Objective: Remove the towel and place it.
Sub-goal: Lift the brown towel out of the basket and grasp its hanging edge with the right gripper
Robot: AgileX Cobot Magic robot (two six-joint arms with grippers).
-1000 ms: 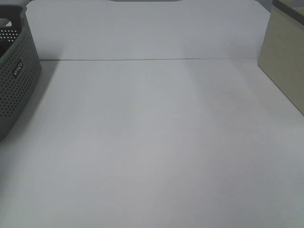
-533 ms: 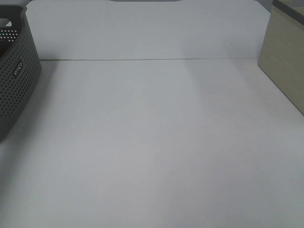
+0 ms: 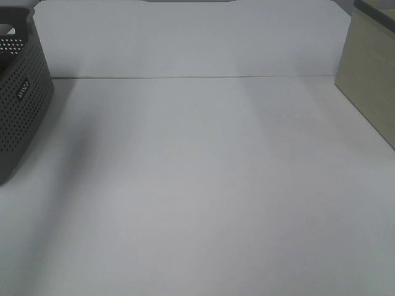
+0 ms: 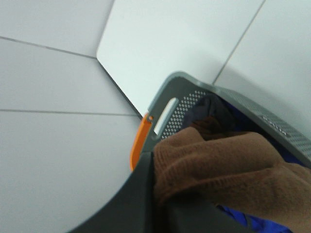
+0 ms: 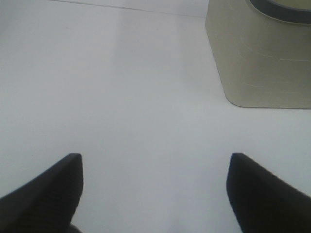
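The dark brown towel shows only in the left wrist view, bunched up over the grey perforated basket. My left gripper is shut on a fold of it; one dark finger presses against the cloth and the other is hidden by it. Blue cloth lies under the towel in the basket. My right gripper is open and empty above the bare white table. Neither gripper shows in the exterior high view, where only the basket's side is seen at the left edge.
A beige box stands at the right edge of the white table; it also shows in the right wrist view. An orange part sits outside the basket's handle slot. A white backboard closes the far side.
In the exterior high view a soft shadow has spread over the table beside the basket at the left. Nothing else has moved there.
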